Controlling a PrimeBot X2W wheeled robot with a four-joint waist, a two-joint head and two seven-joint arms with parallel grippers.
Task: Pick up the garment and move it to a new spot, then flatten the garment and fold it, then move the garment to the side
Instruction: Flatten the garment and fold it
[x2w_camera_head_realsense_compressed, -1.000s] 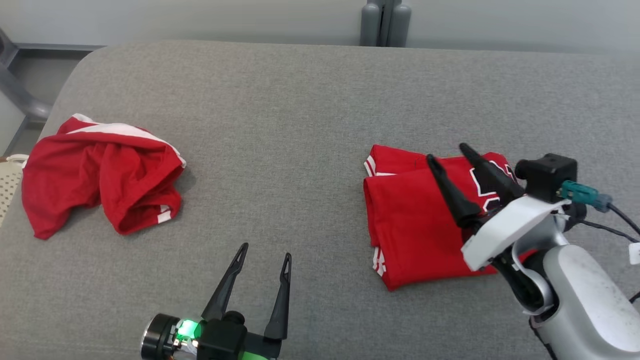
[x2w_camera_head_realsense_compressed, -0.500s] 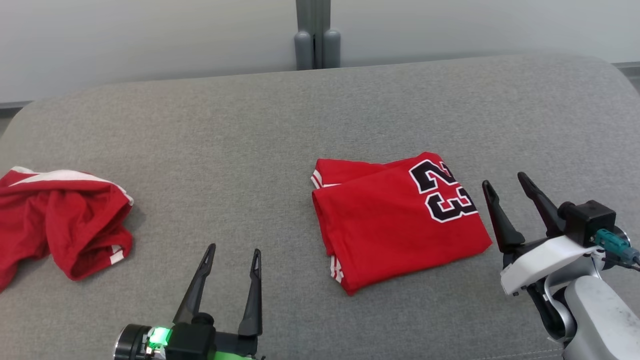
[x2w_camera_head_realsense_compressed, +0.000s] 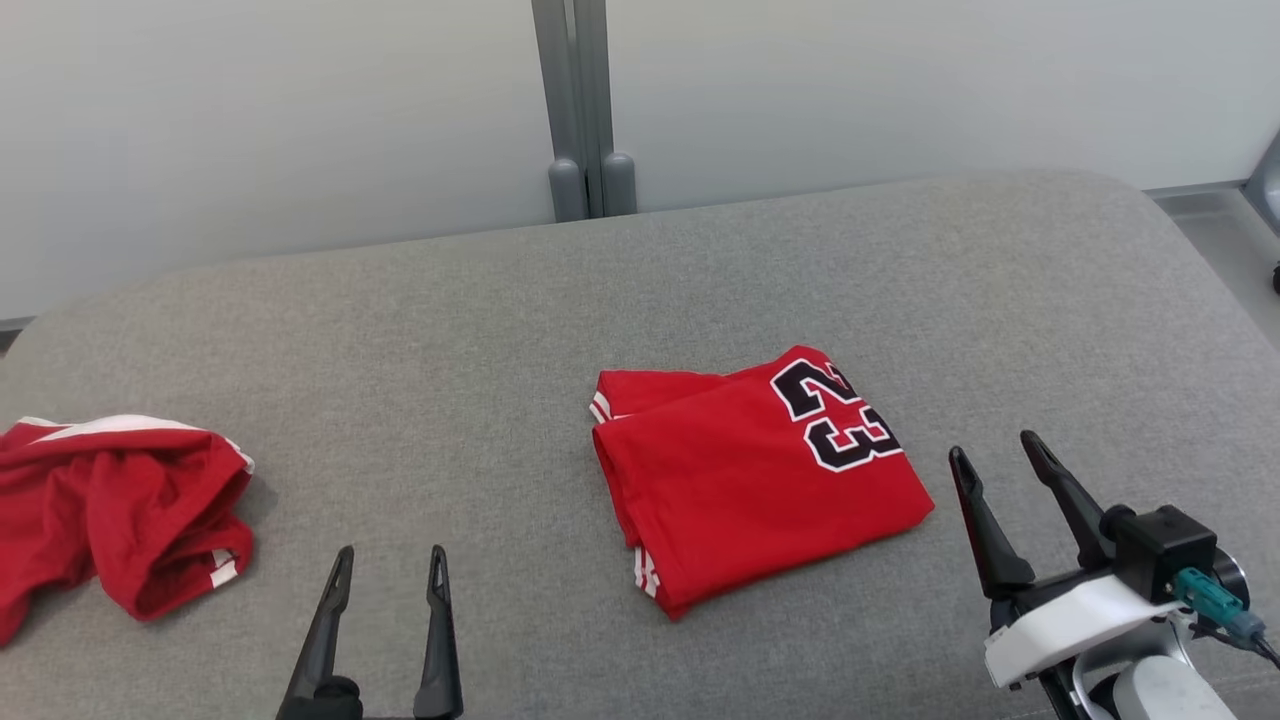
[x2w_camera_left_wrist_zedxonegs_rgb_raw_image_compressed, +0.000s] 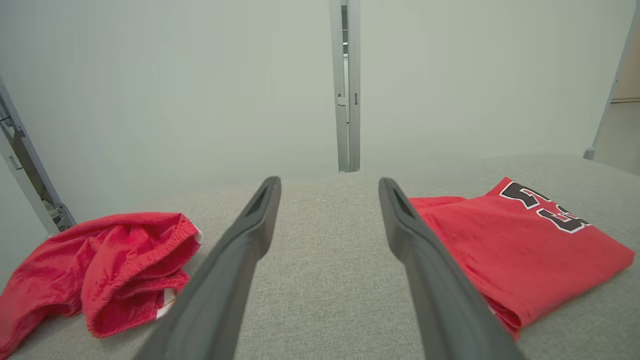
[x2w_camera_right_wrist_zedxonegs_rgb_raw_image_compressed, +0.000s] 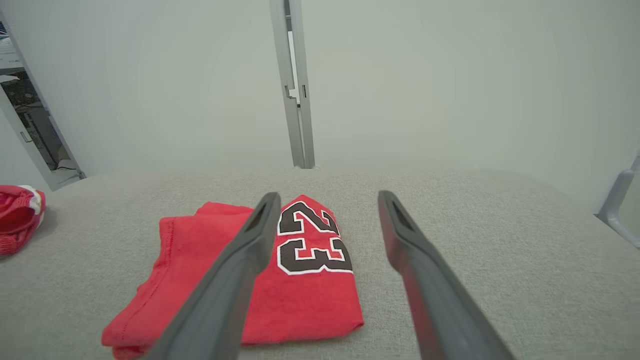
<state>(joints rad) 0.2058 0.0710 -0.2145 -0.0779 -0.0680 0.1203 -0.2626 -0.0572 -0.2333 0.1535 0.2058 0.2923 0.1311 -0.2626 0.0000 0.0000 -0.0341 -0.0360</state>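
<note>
The left gripper (x2w_camera_head_realsense_compressed: 391, 552) and right gripper (x2w_camera_head_realsense_compressed: 994, 446) are hovering spread and empty while the folded garment (x2w_camera_head_realsense_compressed: 760, 480) is lying on the table (x2w_camera_head_realsense_compressed: 450, 330) just left of the right one, so any low sweep is risking snagging it open.

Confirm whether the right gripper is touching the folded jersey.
Apart. The head view shows a strip of grey surface between the open right gripper and the jersey.
</note>
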